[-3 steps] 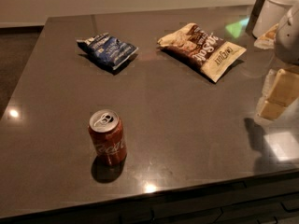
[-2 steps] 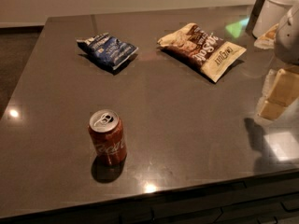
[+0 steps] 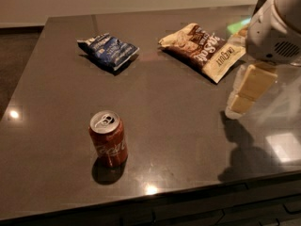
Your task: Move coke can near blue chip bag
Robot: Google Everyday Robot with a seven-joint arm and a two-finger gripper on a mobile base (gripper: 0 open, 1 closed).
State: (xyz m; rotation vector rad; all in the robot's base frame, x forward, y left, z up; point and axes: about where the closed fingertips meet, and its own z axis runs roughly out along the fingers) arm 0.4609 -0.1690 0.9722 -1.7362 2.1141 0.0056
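The coke can (image 3: 108, 139) stands upright on the dark table (image 3: 169, 107), near the front left, red with a silver top and pull tab. The blue chip bag (image 3: 108, 51) lies crumpled at the back left, well behind the can. My gripper (image 3: 248, 92) hangs over the right side of the table, far to the right of the can and touching nothing. It holds nothing that I can see.
A larger tan and brown snack bag (image 3: 205, 51) lies at the back, right of centre, just left of my arm (image 3: 275, 27). The table's front edge (image 3: 155, 199) runs close below the can. Floor shows beyond the left edge.
My arm and gripper have moved a little to the left, further over the table. The can and both bags have not moved.
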